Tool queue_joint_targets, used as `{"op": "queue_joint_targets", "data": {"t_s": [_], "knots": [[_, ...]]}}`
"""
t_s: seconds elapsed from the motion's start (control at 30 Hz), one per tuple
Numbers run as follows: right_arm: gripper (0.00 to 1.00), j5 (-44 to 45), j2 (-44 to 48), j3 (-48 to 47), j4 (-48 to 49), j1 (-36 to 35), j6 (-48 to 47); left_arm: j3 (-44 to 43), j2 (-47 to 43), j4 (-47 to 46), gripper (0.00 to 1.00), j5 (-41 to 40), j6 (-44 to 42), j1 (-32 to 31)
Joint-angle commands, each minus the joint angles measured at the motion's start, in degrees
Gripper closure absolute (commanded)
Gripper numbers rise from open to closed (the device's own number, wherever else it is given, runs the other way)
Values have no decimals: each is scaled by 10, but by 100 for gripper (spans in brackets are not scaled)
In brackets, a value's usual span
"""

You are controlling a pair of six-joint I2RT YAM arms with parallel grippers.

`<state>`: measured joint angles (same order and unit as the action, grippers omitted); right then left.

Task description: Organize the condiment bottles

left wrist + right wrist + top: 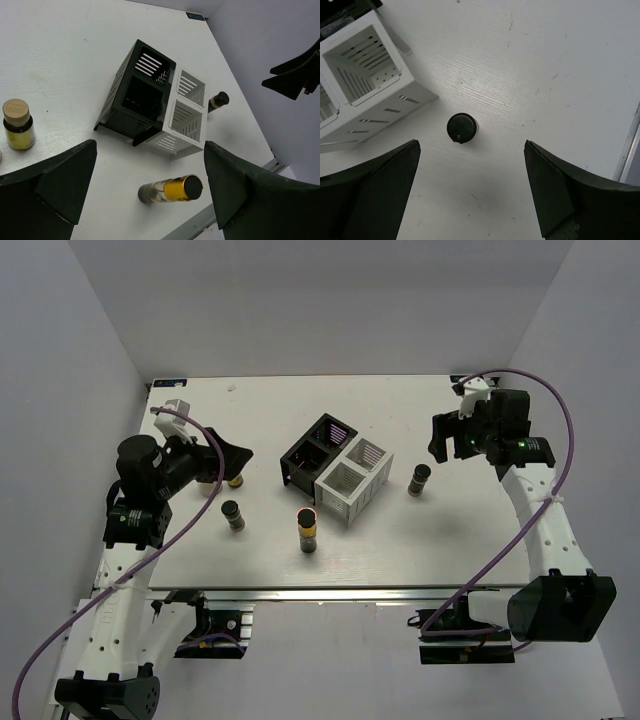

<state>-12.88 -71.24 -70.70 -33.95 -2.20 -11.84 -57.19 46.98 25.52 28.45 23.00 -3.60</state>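
Five bottles stand upright on the desk (400,550). The left end effector (226,464) hangs open and empty over the first two bottles. The third bottle (233,515) and fourth bottle (308,531) stand near the rack (335,472). The fifth bottle (419,480) stands right of it, near the open, empty right end effector (441,438).

Item: white rectangular tabletop with a faint wood grain (480,540), matt, marked with small dark scuffs and fine scratches.
Near edge: silver aluminium rail (330,593) running along the table's width.
Enclosure: three plain pale grey-lilac panels, namely the back wall (320,310), the left wall (60,390) and the right wall (600,330), closing in the table on those sides.
Below the near edge: pale grey surface (330,680) (floor or lower panel, cannot tell).
Light: soft, even, from above; shadows short and blurred.
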Motion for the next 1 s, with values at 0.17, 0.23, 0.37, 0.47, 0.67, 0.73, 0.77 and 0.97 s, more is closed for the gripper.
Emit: {"op": "queue_joint_targets", "data": {"t_s": [0.17,0.23,0.37,0.47,0.67,0.73,0.77,0.97], "knots": [[11,-169,8,-16,-47,2,-171,-11,3,10,25,41,10,2],[11,-173,7,-14,-51,0,-169,-6,6,10,33,46,14,3],[11,-168,5,-6,-37,0,-154,-11,9,19,50,39,15,3],[21,-127,-5,-9,-25,-3,-111,-11,4,32,32,35,13,3],[43,-73,-22,20,-24,-9,-78,-2,-1,53,17,33,11,2],[30,-64,-37,35,-19,-11,-78,-1,0,59,15,32,9,2],[27,-54,-42,51,-12,-11,-78,1,-1,59,15,32,8,3],[11,-30,-93,65,28,-14,-85,3,-5,72,13,26,9,2]]}}
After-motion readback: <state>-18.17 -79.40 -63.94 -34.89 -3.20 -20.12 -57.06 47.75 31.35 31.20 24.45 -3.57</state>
